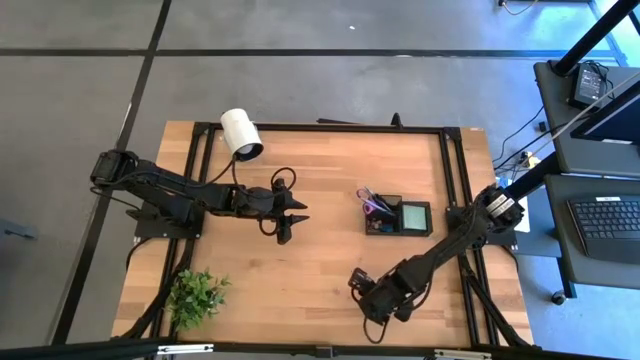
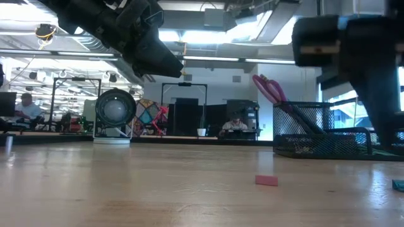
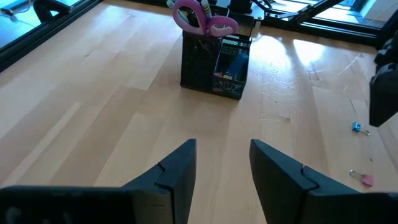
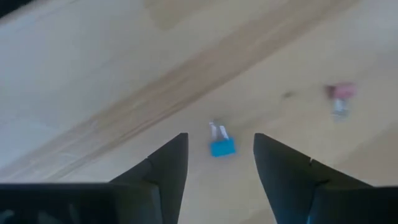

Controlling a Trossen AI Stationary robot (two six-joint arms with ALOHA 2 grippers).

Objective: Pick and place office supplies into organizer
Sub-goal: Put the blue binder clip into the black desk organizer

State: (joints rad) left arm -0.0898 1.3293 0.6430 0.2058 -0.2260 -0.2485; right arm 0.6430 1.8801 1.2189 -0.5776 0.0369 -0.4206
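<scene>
Here the table [image 1: 320, 190] is carrying the black organizer [image 1: 397, 216], sitting right of centre with the purple scissors [image 3: 202, 17] standing in its taller part. The left gripper [image 1: 290, 222] is hovering mid-table, jaws released, empty. The right gripper [image 4: 214, 163] is hanging near the front edge, jaws parted, empty, over a blue clip [image 4: 221, 145]; a pink clip [image 4: 339, 93] is lying nearby.

Overhead view of the wooden table [image 1: 320, 170]. The black organizer [image 1: 397, 215], holding purple-handled scissors [image 1: 374, 205] and a light green notepad [image 1: 414, 215], stands near the right edge. White cylinder [image 1: 241, 133] at the far-left corner; potted plant [image 1: 196, 295] at the near-left corner. Left gripper [image 1: 291, 222] at mid-table; right gripper [image 1: 362, 286] near the front edge.
</scene>
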